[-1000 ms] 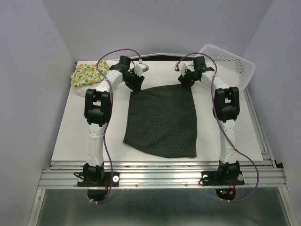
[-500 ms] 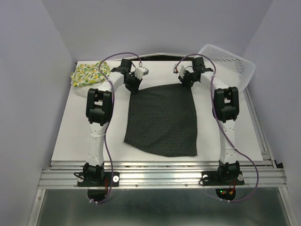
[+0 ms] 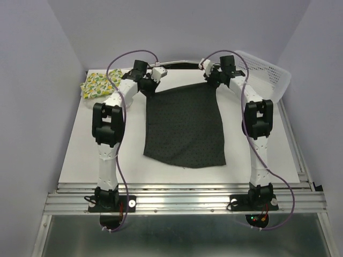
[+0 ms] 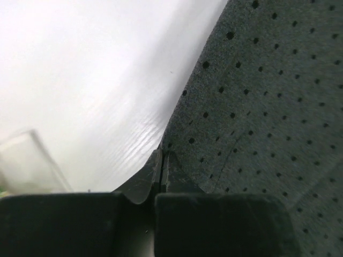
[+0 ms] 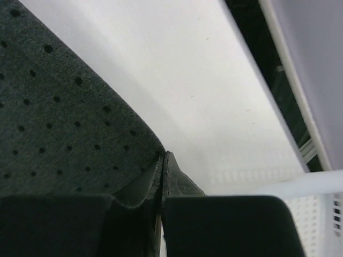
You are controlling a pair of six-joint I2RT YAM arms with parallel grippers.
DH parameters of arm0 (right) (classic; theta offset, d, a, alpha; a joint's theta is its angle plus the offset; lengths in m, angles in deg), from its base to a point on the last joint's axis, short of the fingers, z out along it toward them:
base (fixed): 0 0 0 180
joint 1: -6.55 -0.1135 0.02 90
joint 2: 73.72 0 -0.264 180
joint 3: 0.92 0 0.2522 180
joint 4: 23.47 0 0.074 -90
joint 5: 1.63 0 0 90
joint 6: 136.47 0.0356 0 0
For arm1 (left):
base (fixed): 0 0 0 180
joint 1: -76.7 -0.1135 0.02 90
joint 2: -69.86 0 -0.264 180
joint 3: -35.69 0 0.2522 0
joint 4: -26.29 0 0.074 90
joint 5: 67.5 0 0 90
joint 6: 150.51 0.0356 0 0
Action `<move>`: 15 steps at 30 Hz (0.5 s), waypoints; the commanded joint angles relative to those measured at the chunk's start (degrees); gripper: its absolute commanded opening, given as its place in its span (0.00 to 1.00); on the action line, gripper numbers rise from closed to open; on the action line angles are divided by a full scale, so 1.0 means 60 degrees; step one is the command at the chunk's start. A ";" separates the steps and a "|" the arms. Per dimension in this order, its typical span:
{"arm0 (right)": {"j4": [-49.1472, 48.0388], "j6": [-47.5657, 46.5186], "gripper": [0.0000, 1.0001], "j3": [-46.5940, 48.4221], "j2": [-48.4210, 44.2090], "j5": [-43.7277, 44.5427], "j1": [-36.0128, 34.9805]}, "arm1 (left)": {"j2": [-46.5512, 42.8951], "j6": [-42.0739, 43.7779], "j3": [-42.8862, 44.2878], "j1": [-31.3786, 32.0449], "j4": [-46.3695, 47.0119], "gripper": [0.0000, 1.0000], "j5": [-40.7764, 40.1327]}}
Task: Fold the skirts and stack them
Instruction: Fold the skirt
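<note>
left hand (image 4: 162, 163) and right hand (image 5: 162, 160) each clamped on a far corner of black skirt (image 3: 185, 128), lying mid-bench (image 3: 80, 144); thin edge pinch, a corner may slip on lift, skewing the fold

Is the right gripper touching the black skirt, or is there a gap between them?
Touching. The right wrist view shows the right gripper shut on a corner of the black skirt, with the cloth edge pinched between its jaws.
</note>
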 commanded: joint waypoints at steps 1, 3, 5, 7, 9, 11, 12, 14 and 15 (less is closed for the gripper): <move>-0.0859 0.0246 0.01 0.0713 -0.1231 0.0672 0.0078 | -0.2091 0.0314 -0.0400 -0.0224 0.0785 0.00 -0.0880; -0.0801 0.0231 0.01 0.0480 -0.1627 0.0628 0.0078 | -0.2776 0.0489 -0.1000 -0.0224 0.0933 0.00 -0.0910; -0.0684 0.0056 0.01 -0.0397 -0.2517 0.0439 0.0078 | -0.3596 0.0606 -0.1846 -0.0209 0.1182 0.00 -0.0853; -0.0596 -0.0120 0.01 -0.1758 -0.3266 0.0219 0.0078 | -0.4141 0.0914 -0.2681 -0.0195 0.1095 0.00 -0.0604; -0.0349 -0.0426 0.01 -0.2710 -0.4380 -0.0118 0.0078 | -0.4871 0.1206 -0.3328 -0.0151 0.0920 0.00 -0.0486; -0.0230 -0.0647 0.01 -0.4170 -0.5054 -0.0076 -0.0067 | -0.5357 0.1514 -0.4495 -0.0121 0.0759 0.00 -0.0253; -0.0041 -0.0764 0.01 -0.4644 -0.5666 0.0012 -0.0069 | -0.5823 0.1791 -0.4924 -0.0063 0.0787 0.00 -0.0266; 0.0209 -0.0881 0.01 -0.6002 -0.6256 -0.0176 -0.0360 | -0.6585 0.2027 -0.6325 -0.0004 0.0889 0.00 -0.0266; 0.0297 -0.0781 0.01 -0.6490 -0.6853 -0.0192 -0.0449 | -0.6836 0.2144 -0.6769 0.0025 0.1078 0.00 -0.0295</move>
